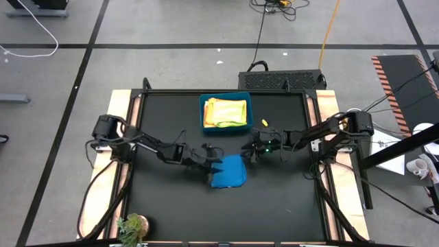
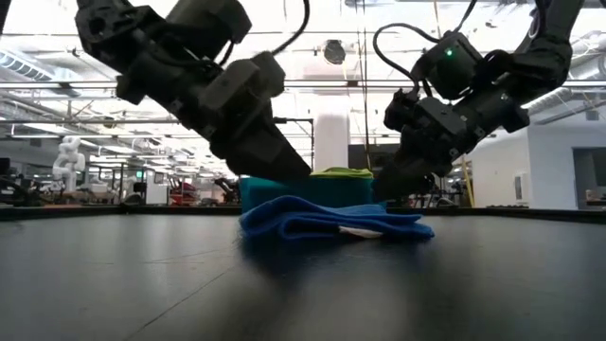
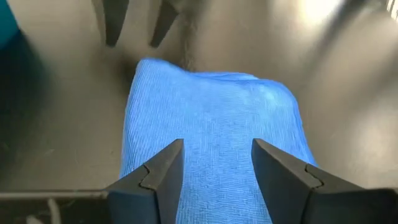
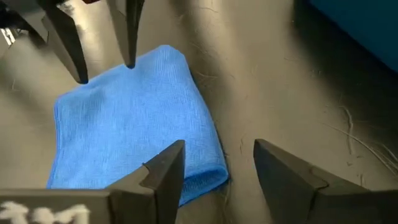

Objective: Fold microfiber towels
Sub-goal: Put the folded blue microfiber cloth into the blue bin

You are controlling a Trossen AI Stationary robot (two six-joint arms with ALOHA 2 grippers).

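Cloth first: the blue towel (image 1: 229, 173) lies folded on the dark table (image 1: 274, 206), just in front of the teal bin (image 1: 204, 115), which holds a few more towels (image 1: 226, 112) in yellow, green and orange. From what I see on both wrist cameras, the blue towel is flat, several layers thick, with one rounded folded edge and nothing pinning it.

My left gripper (image 3: 217, 163) hangs over the blue towel's left side with its fingers parted and nothing between them. My right gripper (image 4: 219, 163) hovers at the towel's right edge, fingers likewise apart and empty; in the low view both sit just above the cloth, not pressing it.

I judge this towel light, limp and grippy rather than slick, so it will sag and unfold if lifted by one layer. If I take it again, I would pinch through all layers at a corner or along the folded edge, one gripper each side.
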